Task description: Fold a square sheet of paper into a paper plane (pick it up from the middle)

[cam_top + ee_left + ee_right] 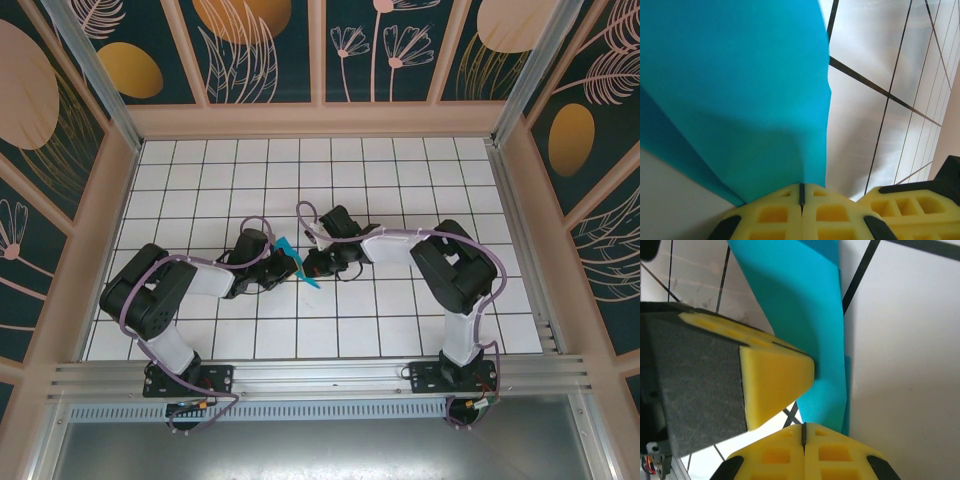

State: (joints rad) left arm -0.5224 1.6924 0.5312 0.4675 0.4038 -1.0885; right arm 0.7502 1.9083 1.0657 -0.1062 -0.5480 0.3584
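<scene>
I am seeing the square sheet of paper (740, 100) smooth and matt, the pads (775, 215) of my left gripper (801, 195) matt yellow plastic, the table (865, 125) glossy.

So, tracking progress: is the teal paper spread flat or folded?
Folded: the teal paper shows overlapping layers, pinched by the left end effector and right end effector.

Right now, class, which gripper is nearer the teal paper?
Neither: the left gripper is shut on the teal paper from its left, and the right gripper is shut on it from its right.
</scene>
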